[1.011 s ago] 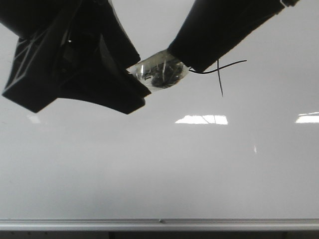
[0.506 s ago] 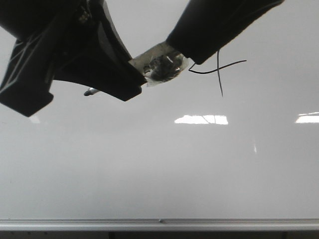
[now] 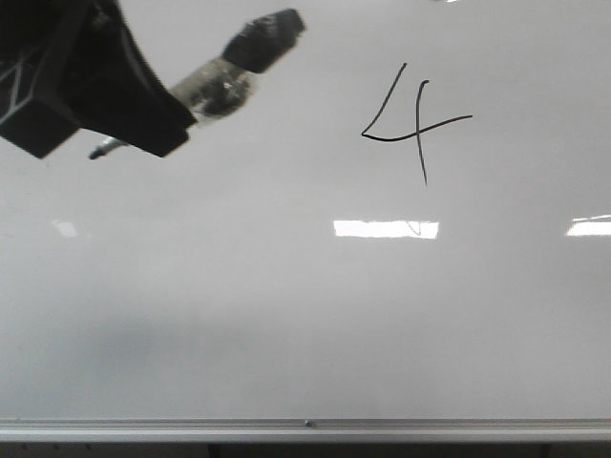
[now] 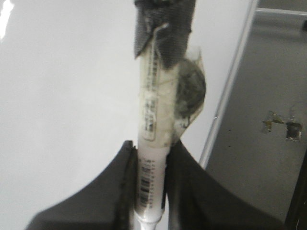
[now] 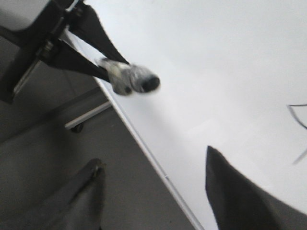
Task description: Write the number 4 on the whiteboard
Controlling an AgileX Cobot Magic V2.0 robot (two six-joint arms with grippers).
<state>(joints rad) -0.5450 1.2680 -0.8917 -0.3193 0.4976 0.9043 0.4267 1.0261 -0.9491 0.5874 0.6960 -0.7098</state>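
- Front view: number 4 (image 3: 412, 124) drawn on whiteboard (image 3: 286, 315), toward its upper right, well apart from the marker (image 3: 234, 67).
- Left wrist view: left pincer (image 4: 149, 158) clamped tight on marker (image 4: 153, 143).
- Right wrist view: right pincer (image 5: 153, 191) spread wide, holding nothing, over the whiteboard's railed edge (image 5: 144, 143).

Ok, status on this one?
Left gripper shut on marker. Right gripper open. Number 4 complete on whiteboard. Nothing covering it.

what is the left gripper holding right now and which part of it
The left gripper holds a marker by its lower white barrel, below the taped, capped end. The right gripper is open and holds nothing.
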